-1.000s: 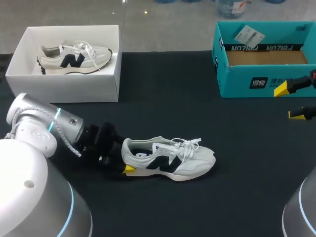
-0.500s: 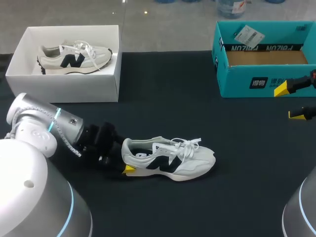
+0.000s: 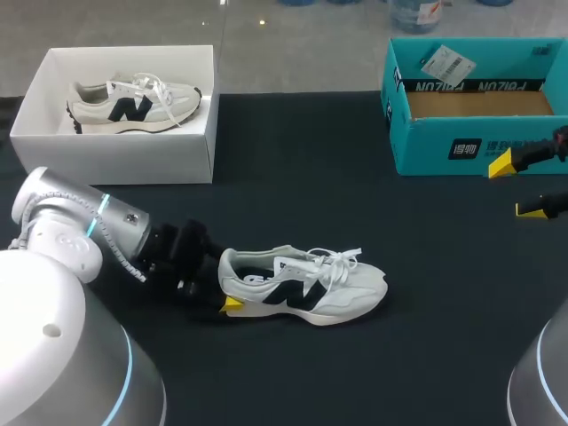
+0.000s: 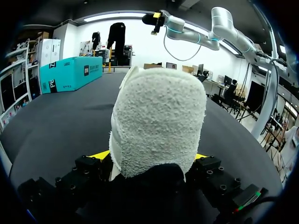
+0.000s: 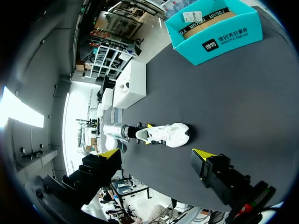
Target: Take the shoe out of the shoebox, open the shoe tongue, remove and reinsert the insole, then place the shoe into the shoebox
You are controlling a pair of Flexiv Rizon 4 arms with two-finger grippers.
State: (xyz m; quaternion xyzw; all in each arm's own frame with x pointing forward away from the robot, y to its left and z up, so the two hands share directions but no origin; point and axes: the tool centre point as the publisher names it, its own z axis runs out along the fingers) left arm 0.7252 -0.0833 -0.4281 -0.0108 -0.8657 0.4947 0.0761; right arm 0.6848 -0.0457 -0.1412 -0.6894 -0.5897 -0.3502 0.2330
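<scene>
Out on the table [image 3: 355,177], well apart from the white shoebox [image 3: 124,160]: shoe [image 3: 306,286] upright on its sole, heel clamped in left gripper [image 3: 224,282] — looks like takeout done, with tongue, insole and return all left. Right gripper [image 3: 516,186] fingers apart, holding nothing, just beside teal box [image 3: 461,146]. Worth flagging: second shoe [image 3: 133,105] filling the white shoebox, laces tied across the tongue — likely hindrances.

1 black table [image 3: 302,177] is filling most of the head view, its matte top soaking up soft, even light. In the 2 wrist views the table's top is stretching away flat and uniformly dark toward its far edge.
</scene>
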